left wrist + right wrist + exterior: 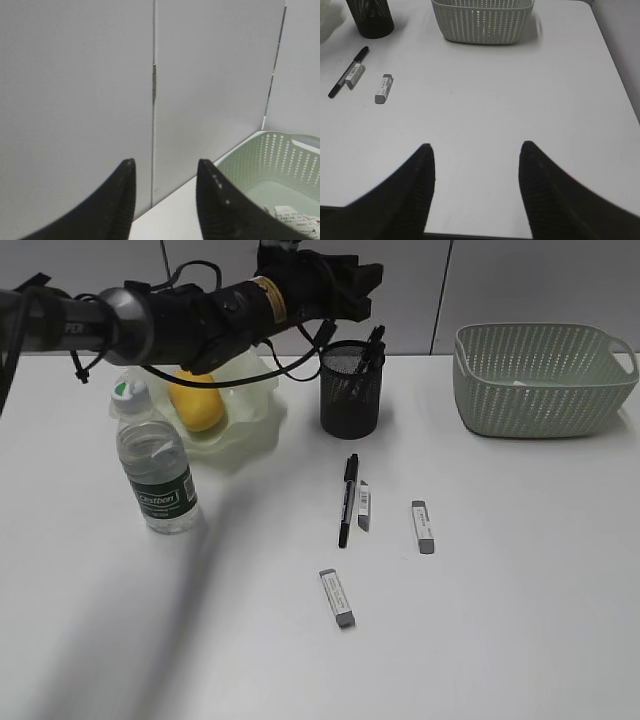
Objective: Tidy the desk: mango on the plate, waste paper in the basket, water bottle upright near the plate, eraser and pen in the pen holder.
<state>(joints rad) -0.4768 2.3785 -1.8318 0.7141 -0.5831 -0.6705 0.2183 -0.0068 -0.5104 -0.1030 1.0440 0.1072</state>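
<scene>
Left gripper (165, 200): your jaws stand apart, empty, raised above the pen holder (351, 390).
Right gripper (476, 187): parted, empty.
Mango (195, 405): on plate (250, 420).
Pen (347, 500): lies on table.

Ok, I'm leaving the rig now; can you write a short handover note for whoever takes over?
Left end effector: open, empty, raised near the pen holder, facing the wall.
Right end effector: open, empty, above bare table.
Done: mango on the plate; water bottle upright beside the plate; waste paper in the basket; something dark already stands in the pen holder.
Left: one pen and three erasers lie on the table, to go in the pen holder.
</scene>
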